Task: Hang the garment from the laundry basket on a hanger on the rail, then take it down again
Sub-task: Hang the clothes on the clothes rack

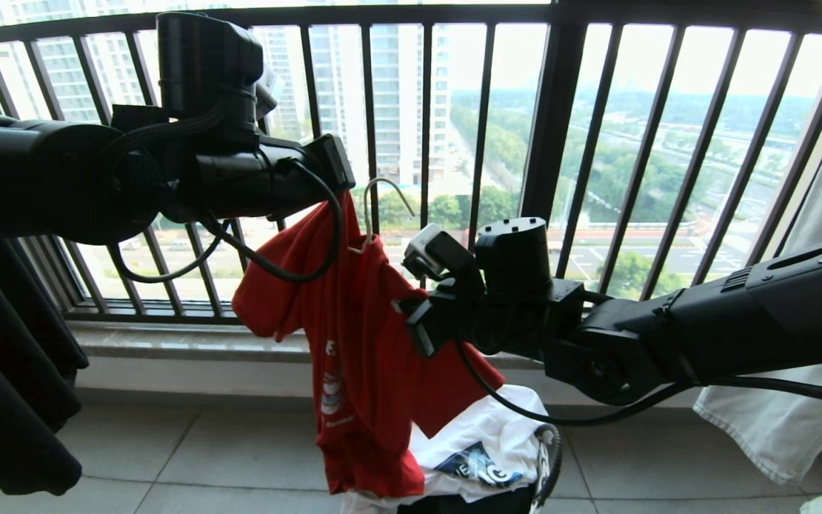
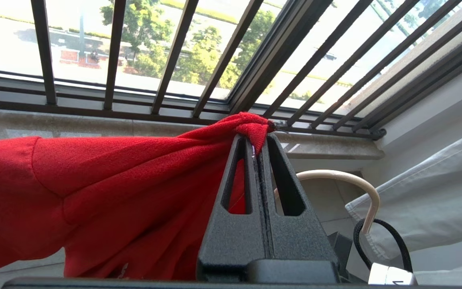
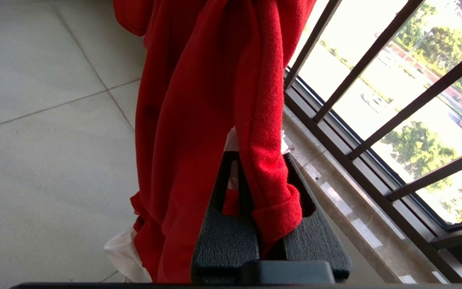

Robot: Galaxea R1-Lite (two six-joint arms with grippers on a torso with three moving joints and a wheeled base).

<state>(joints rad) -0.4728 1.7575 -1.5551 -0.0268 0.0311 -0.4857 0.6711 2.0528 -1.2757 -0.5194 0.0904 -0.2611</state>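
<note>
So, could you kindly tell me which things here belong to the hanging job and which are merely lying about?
In the job:
- red short-sleeved T-shirt
- thin cream-white wire hanger
- left gripper, right gripper, both clamping the shirt
- round laundry basket

Lying about:
- white printed garment
- black hanging cloth
- pale hanging fabric

Shirt: red T-shirt hangs in mid-air in front of the window bars, white lettering down its lower left side.
Hanger: thin pale hook rises from the shirt's top.
Left arm: the left gripper meets the shirt's upper edge.
Right arm: the right gripper is at the shirt's right side.
Basket: below the shirt, a dark handle shows beside a white printed garment.
Sides: dark cloth at left, pale cloth at right.
</note>
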